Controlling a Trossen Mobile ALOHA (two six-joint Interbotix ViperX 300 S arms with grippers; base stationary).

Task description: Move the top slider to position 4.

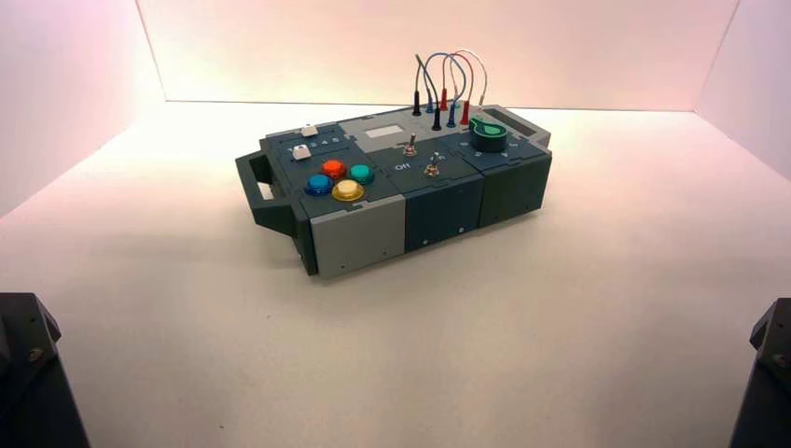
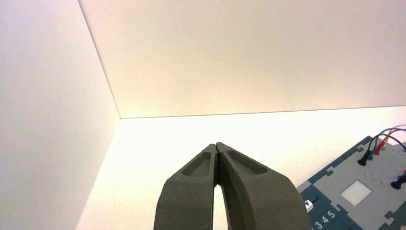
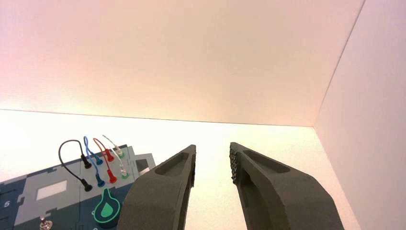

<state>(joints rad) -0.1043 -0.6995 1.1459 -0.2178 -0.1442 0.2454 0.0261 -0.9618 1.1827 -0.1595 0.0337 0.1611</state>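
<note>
Sitting toward the far edge of the table (image 1: 560,327), centre, the box (image 1: 396,191) is seen turned at an angle. The top slider (image 1: 310,131) is found on the box's far-left corner, w/ the numeral row beside it; position 4 (image 2: 324,218) is read in the left wrist view betw. 3 and 5. The left end effector (image 2: 218,146) is parked at the near-left corner, tips pressed together. The right end effector (image 3: 212,151) is parked near-right, fingers spread, nothing held. Both are kept well apart from the box.
</note>
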